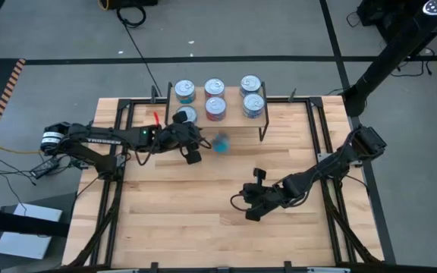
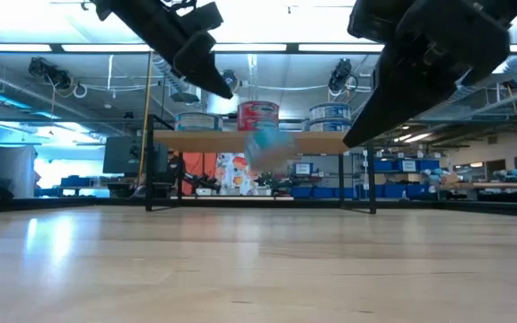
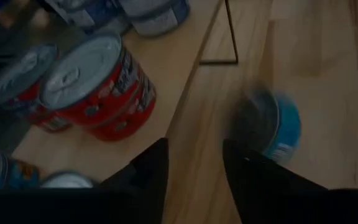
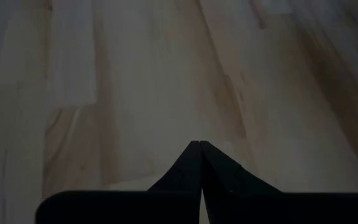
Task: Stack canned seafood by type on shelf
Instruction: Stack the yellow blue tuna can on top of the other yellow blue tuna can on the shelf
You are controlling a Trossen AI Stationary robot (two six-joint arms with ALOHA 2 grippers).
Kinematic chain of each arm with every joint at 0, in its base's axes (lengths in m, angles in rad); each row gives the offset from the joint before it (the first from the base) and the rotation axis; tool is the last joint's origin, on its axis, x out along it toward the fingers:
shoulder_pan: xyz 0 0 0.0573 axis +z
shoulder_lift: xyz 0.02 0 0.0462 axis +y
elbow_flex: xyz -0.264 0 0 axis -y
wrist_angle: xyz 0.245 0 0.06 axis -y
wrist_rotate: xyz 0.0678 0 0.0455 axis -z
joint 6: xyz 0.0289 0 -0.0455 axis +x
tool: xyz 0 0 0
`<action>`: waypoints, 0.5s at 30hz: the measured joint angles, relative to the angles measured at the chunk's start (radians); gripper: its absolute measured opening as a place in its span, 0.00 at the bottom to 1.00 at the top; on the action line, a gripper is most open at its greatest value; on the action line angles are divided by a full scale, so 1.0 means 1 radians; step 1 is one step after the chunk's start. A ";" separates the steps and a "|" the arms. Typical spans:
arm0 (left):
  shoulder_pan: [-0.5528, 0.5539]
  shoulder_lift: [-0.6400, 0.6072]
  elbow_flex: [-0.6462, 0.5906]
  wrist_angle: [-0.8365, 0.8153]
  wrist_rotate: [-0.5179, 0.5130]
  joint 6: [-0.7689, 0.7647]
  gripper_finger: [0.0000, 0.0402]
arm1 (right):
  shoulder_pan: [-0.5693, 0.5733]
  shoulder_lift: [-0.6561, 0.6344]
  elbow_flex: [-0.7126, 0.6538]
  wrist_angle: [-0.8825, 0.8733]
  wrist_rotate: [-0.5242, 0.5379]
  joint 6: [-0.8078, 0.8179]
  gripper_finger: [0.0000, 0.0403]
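**Teal can loose beside the shelf**

Your left gripper (image 1: 193, 155) hangs just in front of the shelf (image 1: 234, 111), fingers parted around nothing. A blurred teal can (image 1: 220, 143) is in mid-air just beyond them, near the shelf's front edge. Your right gripper (image 1: 250, 214), well clear of the shelf, is clenched and empty.

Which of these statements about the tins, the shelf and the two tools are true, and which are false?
1. The right tool is shut. True.
2. The left tool grips a red tin. False: its fingers stand apart with nothing between them.
3. A teal tin shows blurred, off the shelf. True.
4. Every tin on the shelf is red. False: a blue-labelled tin stands there too.
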 joint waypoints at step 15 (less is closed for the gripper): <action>-0.007 0.000 0.000 0.062 0.067 0.020 0.25 | 0.013 -0.030 0.006 -0.077 0.025 0.019 0.06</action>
